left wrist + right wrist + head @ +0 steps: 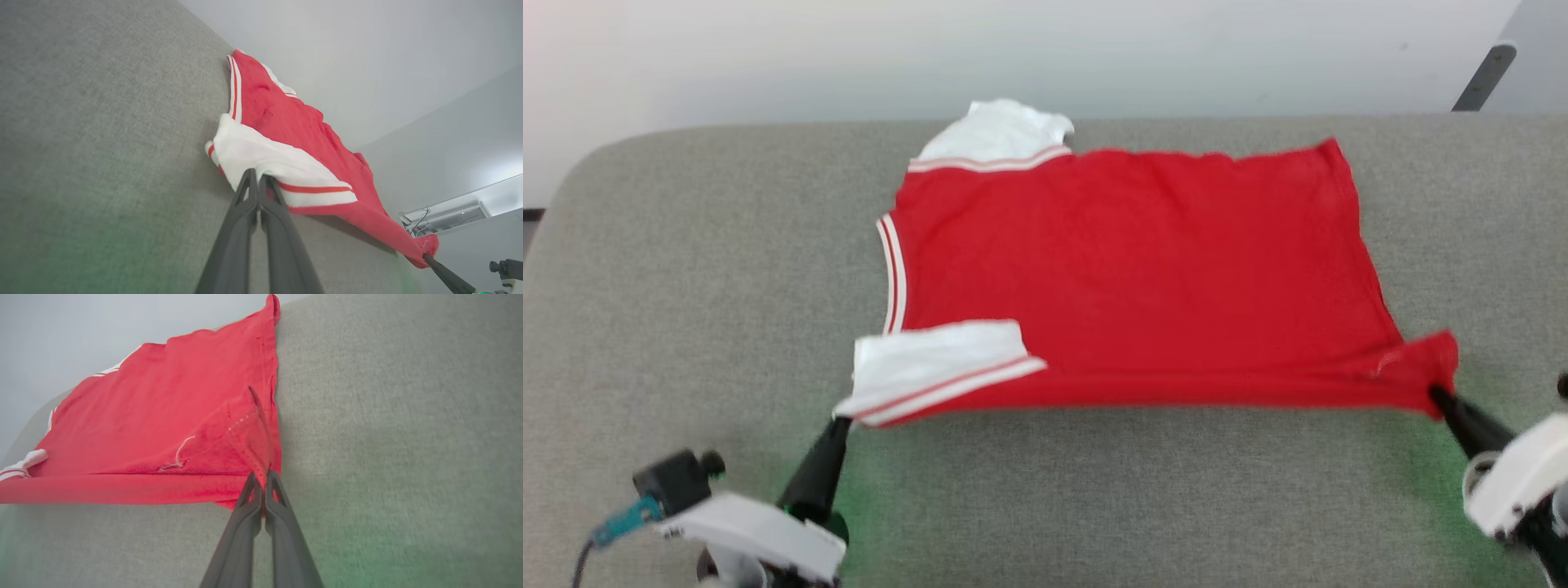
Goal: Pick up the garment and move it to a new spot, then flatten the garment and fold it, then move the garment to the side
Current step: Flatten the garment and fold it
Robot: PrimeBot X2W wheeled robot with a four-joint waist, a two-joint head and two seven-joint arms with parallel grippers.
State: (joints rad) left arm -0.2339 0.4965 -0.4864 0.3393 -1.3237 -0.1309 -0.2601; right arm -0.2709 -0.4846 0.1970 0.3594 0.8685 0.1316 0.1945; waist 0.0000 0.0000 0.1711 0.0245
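Left gripper (840, 423) closed tight on the white sleeve (931, 363) of the shirt (1127, 261), right gripper (1439, 395) closed tight on its red hem corner, near edge stretched between them, rest laid flat across the middle of the table (686, 286)

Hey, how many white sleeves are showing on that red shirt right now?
2. The far sleeve lies at the far left corner of the garment; the near sleeve is folded over its near left corner, pinched by the shut left gripper.

Long dark tapered fingers (233, 245); white wrist housings (760, 535); black camera block (674, 480), teal cable (625, 517).
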